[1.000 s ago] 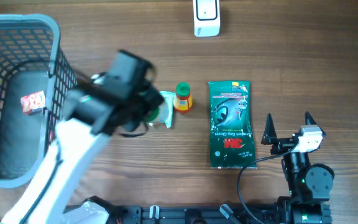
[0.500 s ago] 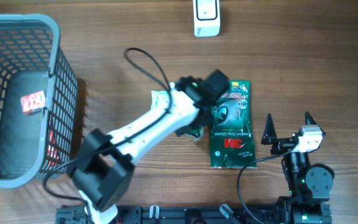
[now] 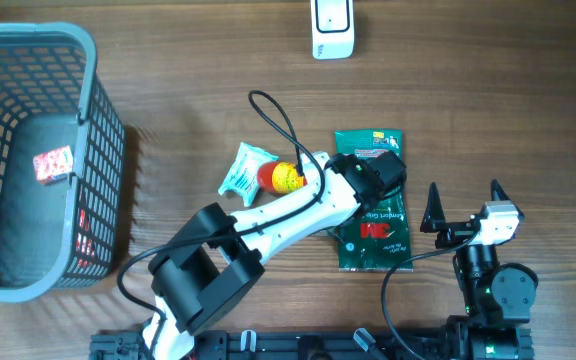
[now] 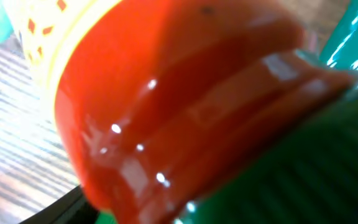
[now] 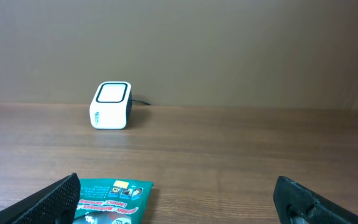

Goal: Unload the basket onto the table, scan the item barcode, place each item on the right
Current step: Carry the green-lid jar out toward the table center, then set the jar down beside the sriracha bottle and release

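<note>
Bare table (image 3: 488,90) is seen between scanner (image 3: 332,30) and glove packet (image 3: 373,240); a lane is left open there. Its centre is crossed by left arm (image 3: 278,212), with bottle (image 3: 283,177) and wrapper (image 3: 240,170) lying beside it. Left side is walled by basket (image 3: 105,150).

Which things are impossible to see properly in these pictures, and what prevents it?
Left tool: overhead, its own wrist covers the jaws; they are holding something.
Bottle: left wrist view, too close and blurred; label unreadable.
Glove packet: overhead, the left arm covers its middle; right wrist view cuts it at the bottom edge.
Red item in the basket: overhead, too small to identify.
</note>
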Available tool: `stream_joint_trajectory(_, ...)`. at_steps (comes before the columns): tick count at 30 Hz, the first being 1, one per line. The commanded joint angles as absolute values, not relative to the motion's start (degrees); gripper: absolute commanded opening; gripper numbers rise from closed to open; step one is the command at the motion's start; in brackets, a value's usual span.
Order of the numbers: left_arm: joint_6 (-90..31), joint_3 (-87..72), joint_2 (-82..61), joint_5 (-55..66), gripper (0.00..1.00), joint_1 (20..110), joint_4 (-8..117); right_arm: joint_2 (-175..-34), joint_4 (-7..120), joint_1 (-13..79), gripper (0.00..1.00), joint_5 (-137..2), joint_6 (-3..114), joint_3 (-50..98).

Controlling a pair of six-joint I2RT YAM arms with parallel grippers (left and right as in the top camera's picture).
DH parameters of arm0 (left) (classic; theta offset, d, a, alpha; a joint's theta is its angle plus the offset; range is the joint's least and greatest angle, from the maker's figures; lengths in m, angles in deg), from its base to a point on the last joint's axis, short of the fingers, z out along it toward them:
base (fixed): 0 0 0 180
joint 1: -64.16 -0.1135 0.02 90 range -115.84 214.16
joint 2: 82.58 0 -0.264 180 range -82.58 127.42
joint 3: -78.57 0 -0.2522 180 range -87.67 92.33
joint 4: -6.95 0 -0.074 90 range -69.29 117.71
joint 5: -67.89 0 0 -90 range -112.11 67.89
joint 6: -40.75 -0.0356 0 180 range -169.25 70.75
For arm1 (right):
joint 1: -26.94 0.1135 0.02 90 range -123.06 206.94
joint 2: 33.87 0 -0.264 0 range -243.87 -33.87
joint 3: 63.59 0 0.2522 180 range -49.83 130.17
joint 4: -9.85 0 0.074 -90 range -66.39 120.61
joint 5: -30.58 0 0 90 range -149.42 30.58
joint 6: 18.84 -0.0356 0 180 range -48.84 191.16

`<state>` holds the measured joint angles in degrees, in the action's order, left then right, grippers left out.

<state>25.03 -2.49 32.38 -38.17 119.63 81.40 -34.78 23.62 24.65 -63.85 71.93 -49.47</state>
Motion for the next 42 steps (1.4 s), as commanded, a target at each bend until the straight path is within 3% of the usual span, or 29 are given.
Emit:
stream_joint_trajectory(1,26.7,-2.3,31.9,-44.0,0.63,119.6,79.6,-34.7,23.5,24.8,1.0,-63.1,72.5,-49.5)
stream_joint_trajectory(4,26.7,-2.3,31.9,-45.4,0.71,119.6,78.6,-34.7,23.5,24.8,1.0,-63.1,72.5,-49.5)
stream_joint_trajectory(7,26.7,-2.3,31.9,-45.3,0.72,119.6,78.1,-34.7,23.5,24.8,1.0,-63.1,72.5,-49.5)
stream_joint_trajectory(13,26.7,-2.3,31.9,-45.3,0.97,119.7,78.3,-34.7,23.5,24.8,1.0,-63.1,72.5,-49.5)
stream_joint_trajectory(15,26.7,-2.3,31.9,-45.1,0.99,119.7,78.3,-34.7,23.5,24.8,1.0,-63.1,72.5,-49.5)
stream_joint_trajectory(23,25.6,0.4,27.2,-46.7,1.0,119.3,78.7,-34.7,23.5,24.8,1.0,-63.1,72.5,-49.5)
stream_joint_trajectory(30,16.5,5.2,16.9,-54.3,1.0,116.6,79.3,-34.7,23.5,24.8,1.0,-63.1,72.5,-49.5)
stream_joint_trajectory(42,12.3,7.2,-6.4,-51.4,1.0,88.9,84.7,-34.7,23.5,24.8,1.0,-63.1,72.5,-49.5)
